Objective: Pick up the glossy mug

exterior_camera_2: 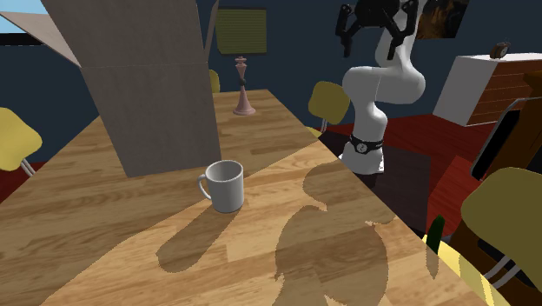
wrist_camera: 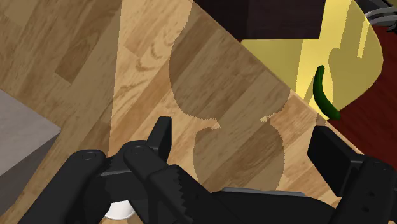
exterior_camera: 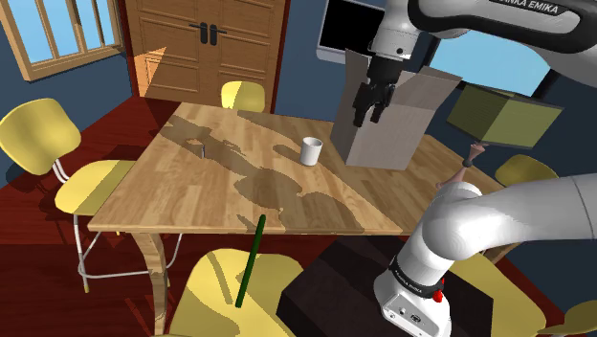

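A white glossy mug (exterior_camera: 309, 150) stands upright on the wooden table (exterior_camera: 191, 191), just off the cardboard box's near corner; in the second exterior view the mug (exterior_camera_2: 224, 185) has its handle turned toward that view's left. My black gripper (exterior_camera: 370, 117) hangs open well above the table, in front of the box and to the shoulder view's right of the mug, holding nothing. From the second exterior view the gripper (exterior_camera_2: 373, 30) is high up behind the mug. Through the wrist camera my fingers (wrist_camera: 162, 137) stand wide apart over bare wood, and a sliver of the mug (wrist_camera: 119, 210) peeks out beside the hand.
A tall open cardboard box (exterior_camera: 392, 115) stands on the table behind the mug. A pink lamp base (exterior_camera_2: 244, 87) sits at the far end. Yellow chairs (exterior_camera: 91, 182) ring the table; a green cucumber-like thing (exterior_camera: 251, 260) lies on the nearest one. The dark stand (exterior_camera: 383, 297) is alongside.
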Robot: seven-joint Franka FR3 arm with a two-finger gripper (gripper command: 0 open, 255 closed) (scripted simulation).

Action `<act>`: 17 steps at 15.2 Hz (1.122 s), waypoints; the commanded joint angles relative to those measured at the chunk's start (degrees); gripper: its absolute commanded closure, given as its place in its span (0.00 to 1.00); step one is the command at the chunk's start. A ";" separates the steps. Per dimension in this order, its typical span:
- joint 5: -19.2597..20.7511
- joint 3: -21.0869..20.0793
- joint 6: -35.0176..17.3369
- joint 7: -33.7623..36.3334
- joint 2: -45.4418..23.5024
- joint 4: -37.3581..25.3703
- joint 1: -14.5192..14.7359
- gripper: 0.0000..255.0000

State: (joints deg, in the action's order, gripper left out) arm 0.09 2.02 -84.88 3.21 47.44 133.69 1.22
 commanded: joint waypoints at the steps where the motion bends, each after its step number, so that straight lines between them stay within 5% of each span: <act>1: 0.00 0.00 0.00 0.00 0.00 0.00 0.00 0.00; 17: 5.51 8.57 -22.57 -11.70 -28.92 -4.40 -1.25 0.00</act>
State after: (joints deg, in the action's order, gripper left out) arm 5.53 10.14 -106.00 -7.77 20.85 130.14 -0.01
